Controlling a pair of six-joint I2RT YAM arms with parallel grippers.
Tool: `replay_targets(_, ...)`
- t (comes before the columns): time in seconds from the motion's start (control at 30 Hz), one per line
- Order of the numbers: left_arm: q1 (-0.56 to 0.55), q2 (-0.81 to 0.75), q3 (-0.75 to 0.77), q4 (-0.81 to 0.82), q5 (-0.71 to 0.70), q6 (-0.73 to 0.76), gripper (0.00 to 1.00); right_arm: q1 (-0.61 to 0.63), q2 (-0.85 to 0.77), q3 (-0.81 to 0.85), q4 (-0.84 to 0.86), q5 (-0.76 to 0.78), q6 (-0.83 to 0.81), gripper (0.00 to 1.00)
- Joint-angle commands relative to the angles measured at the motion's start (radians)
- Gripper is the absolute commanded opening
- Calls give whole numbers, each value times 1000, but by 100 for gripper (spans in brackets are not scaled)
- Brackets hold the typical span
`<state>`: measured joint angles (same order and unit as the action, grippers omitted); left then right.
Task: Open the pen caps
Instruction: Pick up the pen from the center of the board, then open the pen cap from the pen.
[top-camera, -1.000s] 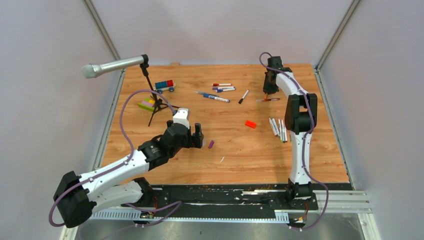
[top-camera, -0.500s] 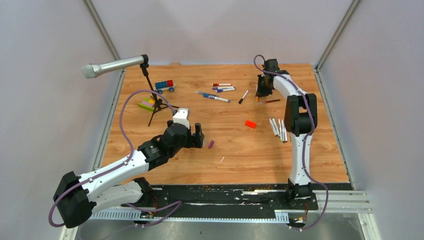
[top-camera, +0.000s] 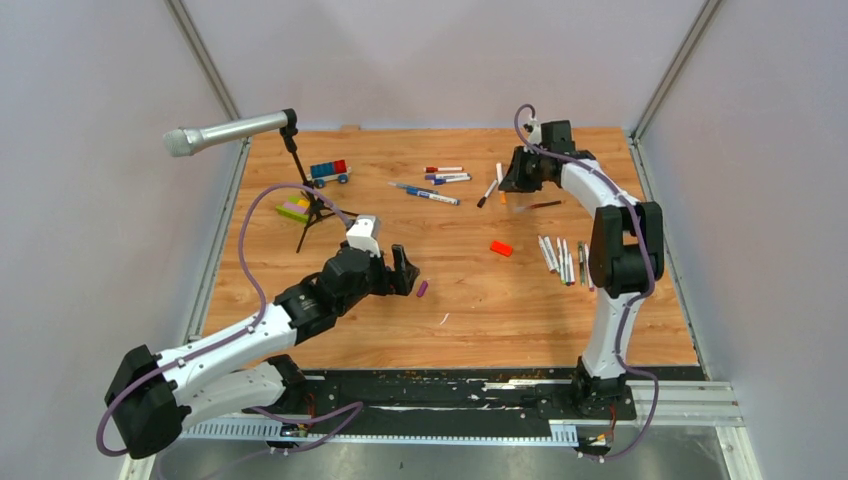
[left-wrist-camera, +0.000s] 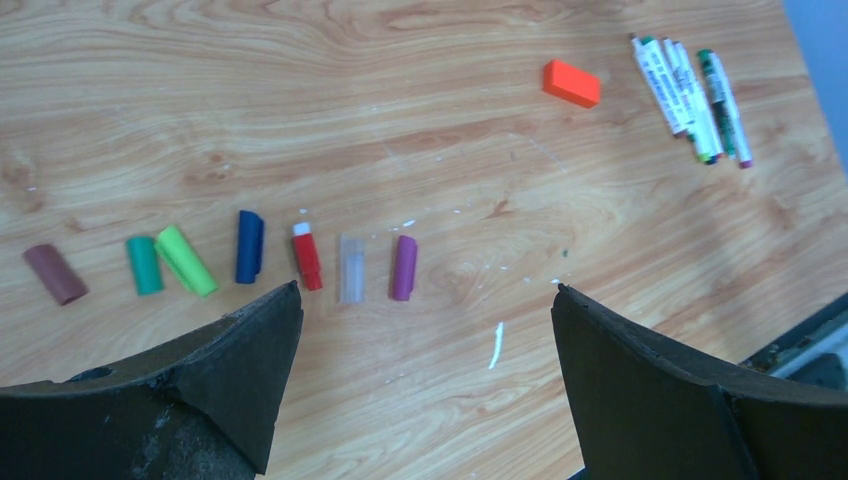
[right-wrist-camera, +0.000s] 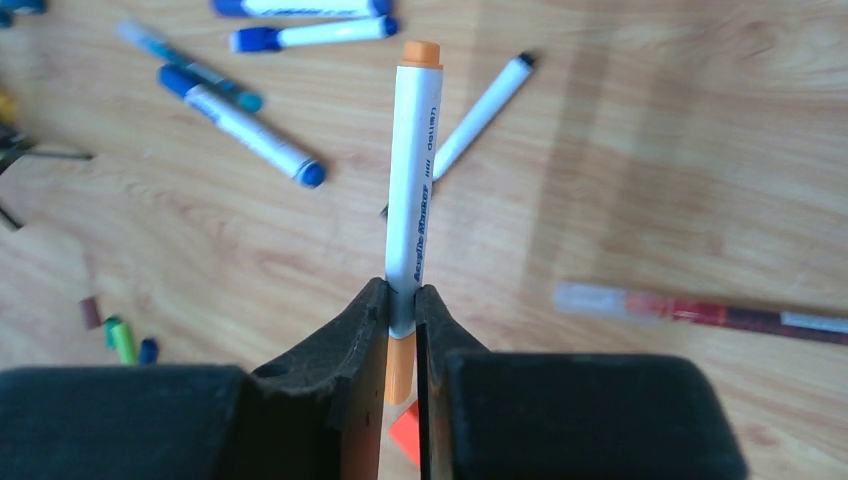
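**Right end effector clamps an orange-ended pen; left one gapes over the caps**

The right end effector (right-wrist-camera: 402, 300) is closed on an orange-ended pen (right-wrist-camera: 415, 170). Its fingers pinch the white barrel close to one orange end, and the rest of the barrel stands out past the fingertips. Which end is the cap cannot be told. Beyond it the loose pens (right-wrist-camera: 245, 128) lie scattered on the surface (top-camera: 480, 310): several blue ones, a black-tipped one and a reddish one off to the side. In the top view this end effector sits toward the far right of the surface, not far from the far edge.

The left end effector (left-wrist-camera: 430, 310) stands wide apart, holding nothing. Just beyond its fingertips is the row of caps (left-wrist-camera: 248, 246), from brown through teal, light green, blue, red and clear to the purple cap (left-wrist-camera: 404, 268), which lies nearest the gap.

Bare wood runs from the purple cap out to the orange-red block (left-wrist-camera: 571, 82). Past the block a bundle of pens (left-wrist-camera: 690, 95) lies side by side toward the right edge. At the far left a microphone on a tripod (top-camera: 225, 132) reaches out over the left edge, with toy bricks (top-camera: 295, 208) by its legs.
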<state>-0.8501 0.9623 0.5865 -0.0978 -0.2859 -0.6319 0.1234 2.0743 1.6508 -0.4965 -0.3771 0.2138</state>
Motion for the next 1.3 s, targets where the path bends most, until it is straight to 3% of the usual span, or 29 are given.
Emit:
replay_targets(0.0, 3, -33, -39, 172, 59, -57, 100, 4, -162, -145, 151, -179, 31, 0)
replay_targets(0.27, 3, 29, -101, 551, 181, -151, 100, 3, -415, -439, 340, -423, 123, 0)
replay_targets(0.7, -2, 458, 120, 828, 398, -319, 100, 4, -693, -679, 388, -580, 203, 0)
replay_targets(0.93, -29, 581, 222, 888, 424, -351, 99, 5, -738, -718, 410, -598, 228, 0)
replay_targets(1.13, -32, 684, 287, 916, 453, -398, 91, 5, -738, -727, 432, -614, 249, 0)
replay_targets(1.27, -33, 740, 308, 947, 476, -433, 78, 10, -737, -731, 439, -620, 255, 0)
